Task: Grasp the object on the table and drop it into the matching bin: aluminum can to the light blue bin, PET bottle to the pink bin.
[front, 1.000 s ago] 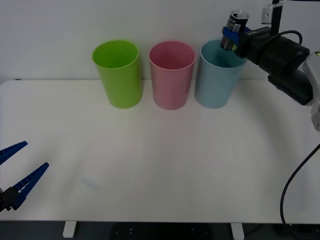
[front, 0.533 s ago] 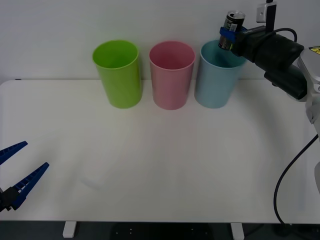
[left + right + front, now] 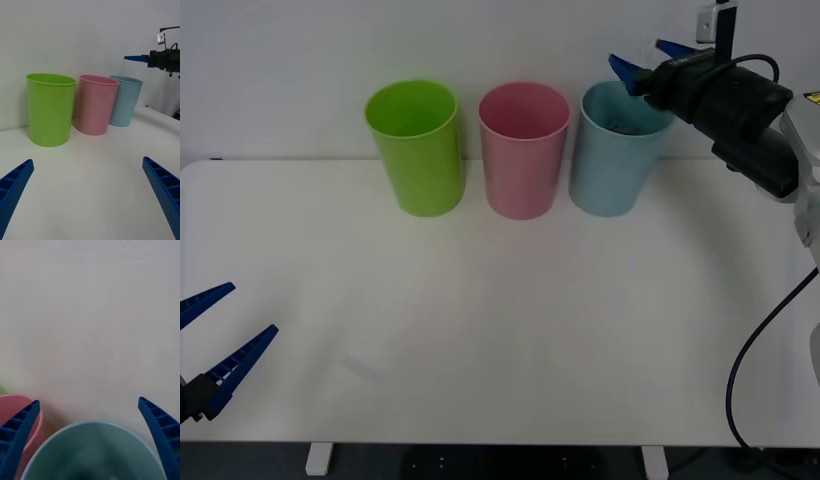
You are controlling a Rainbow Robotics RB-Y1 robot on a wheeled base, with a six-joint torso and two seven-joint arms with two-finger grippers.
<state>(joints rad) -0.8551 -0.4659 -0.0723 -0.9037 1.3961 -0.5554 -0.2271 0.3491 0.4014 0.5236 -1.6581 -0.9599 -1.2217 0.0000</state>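
Front cam high, looking down on table [image 3: 480,300]. Wrist cams: left low, right close; all share blue bin [image 3: 610,165].

Smooth matt plastic light blue bin [image 3: 612,160]; matt white table [image 3: 500,320].

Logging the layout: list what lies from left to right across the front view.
Left gripper → lime green bin → pink bin → light blue bin → right gripper, with its open fingers above the blue bin's rim.
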